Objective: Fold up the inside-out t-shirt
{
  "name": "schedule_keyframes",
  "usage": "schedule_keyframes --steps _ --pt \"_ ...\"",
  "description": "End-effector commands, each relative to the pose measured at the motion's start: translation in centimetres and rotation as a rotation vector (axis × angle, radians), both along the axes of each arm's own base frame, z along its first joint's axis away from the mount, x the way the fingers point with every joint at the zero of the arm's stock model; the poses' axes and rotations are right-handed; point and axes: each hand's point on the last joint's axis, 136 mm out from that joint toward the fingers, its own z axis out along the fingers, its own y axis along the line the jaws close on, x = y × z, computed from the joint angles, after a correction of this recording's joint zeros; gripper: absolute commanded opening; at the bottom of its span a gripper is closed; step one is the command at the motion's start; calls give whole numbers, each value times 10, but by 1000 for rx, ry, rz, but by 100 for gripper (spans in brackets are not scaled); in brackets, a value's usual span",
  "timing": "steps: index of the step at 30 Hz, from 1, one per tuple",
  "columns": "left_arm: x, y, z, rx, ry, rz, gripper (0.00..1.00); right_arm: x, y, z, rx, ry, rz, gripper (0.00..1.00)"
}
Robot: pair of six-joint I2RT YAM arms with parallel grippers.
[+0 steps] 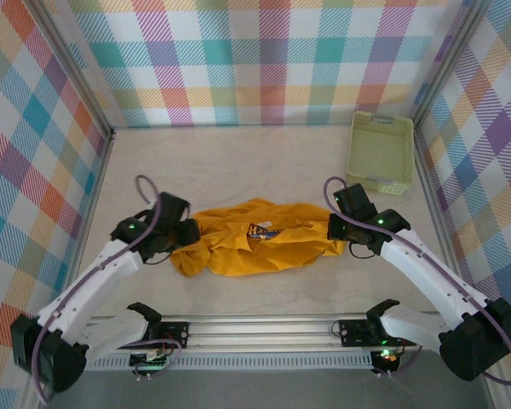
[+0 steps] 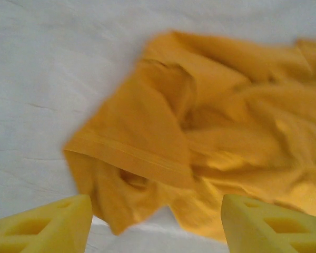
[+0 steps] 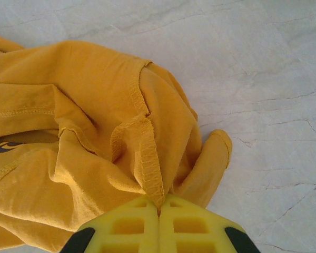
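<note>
inside-out t-shirt (image 1: 260, 249) lies crumpled in a wide heap on the table (image 1: 238, 162), about mid-table, between the two arms. stitched seams face up and a patch of dark print (image 1: 260, 230) shows at the middle. left end effector (image 2: 156, 203): fingers spread wide over the shirt's left edge, cloth lying loose below. right end effector (image 3: 159, 208): fingers pressed together, pinching a seamed fold at the shirt's right end. pale green basket (image 1: 380, 182) stands at the far right corner, well apart from the shirt, its slotted floor in view.
</note>
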Motion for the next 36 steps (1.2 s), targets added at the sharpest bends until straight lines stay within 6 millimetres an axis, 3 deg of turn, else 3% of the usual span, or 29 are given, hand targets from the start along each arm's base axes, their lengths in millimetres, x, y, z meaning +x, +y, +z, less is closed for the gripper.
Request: schedule_keyframes --steps 1,5,16,21,25,29,32,34,36 --pt "3 -20 -22 22 62 -28 66 8 2 13 25 -40 -14 0" --pt "11 -16 -45 83 86 13 65 9 -2 16 0 -48 -22 0" --pt "21 -11 -83 145 184 9 40 12 -20 24 -59 -68 -78 0" --pt "21 -4 -89 163 199 30 17 15 -21 30 -60 -76 -80 0" --pt "24 9 -59 158 124 58 1 16 -38 38 -104 -73 -140 0" --pt "22 42 10 112 -47 138 0 15 -79 63 -116 -100 -273 0" --pt "8 88 59 109 -210 287 0 11 -99 86 -93 -162 -332 0" --pt "-2 116 67 137 -234 391 0 9 -97 91 -64 -177 -320 0" --pt "-9 134 53 140 -180 466 0 11 -85 84 -10 -167 -280 0"
